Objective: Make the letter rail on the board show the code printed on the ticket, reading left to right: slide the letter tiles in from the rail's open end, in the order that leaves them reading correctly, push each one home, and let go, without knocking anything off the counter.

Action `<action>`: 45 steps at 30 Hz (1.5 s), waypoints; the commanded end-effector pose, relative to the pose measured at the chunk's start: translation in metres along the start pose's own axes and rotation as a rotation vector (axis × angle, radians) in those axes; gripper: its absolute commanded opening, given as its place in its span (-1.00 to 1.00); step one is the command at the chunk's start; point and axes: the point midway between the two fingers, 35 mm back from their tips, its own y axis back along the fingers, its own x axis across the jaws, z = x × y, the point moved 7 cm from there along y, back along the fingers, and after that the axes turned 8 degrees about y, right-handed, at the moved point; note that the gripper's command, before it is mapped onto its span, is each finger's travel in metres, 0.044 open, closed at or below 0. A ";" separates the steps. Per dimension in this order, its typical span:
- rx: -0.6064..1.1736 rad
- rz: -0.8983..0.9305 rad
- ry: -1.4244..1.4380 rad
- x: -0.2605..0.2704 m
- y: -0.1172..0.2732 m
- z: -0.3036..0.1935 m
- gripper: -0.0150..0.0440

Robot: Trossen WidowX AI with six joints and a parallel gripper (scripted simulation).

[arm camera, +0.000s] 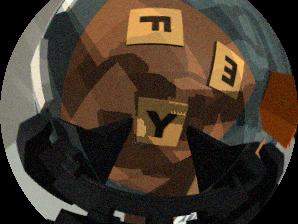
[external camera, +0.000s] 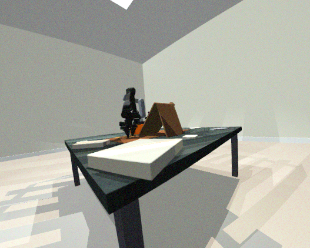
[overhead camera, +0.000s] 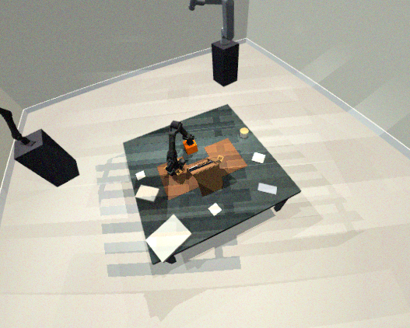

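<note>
My gripper is open, pointing down low over the left brown mat, with its fingertips on either side of the Y tile. Nothing is held. The F tile lies farther up in the wrist view, and the E tile lies up and to the right, turned. The brown tent-shaped board stands just right of the gripper in the top and exterior views, with the dark-slotted rail along its top. The ticket's print and any letters on the rail cannot be read.
The arm's base stands on an orange block. A second brown mat lies right of the board. White pads, including a large thick one at the near corner, and a yellow-topped round thing are also on the table.
</note>
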 end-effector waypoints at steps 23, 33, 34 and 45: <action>-0.004 0.000 0.002 -0.001 0.003 0.000 -0.21; -0.004 0.000 0.002 -0.002 0.007 -0.001 -0.49; -0.004 0.000 0.002 -0.002 0.008 -0.001 -0.49; -0.004 0.000 0.002 -0.003 0.012 -0.002 -0.49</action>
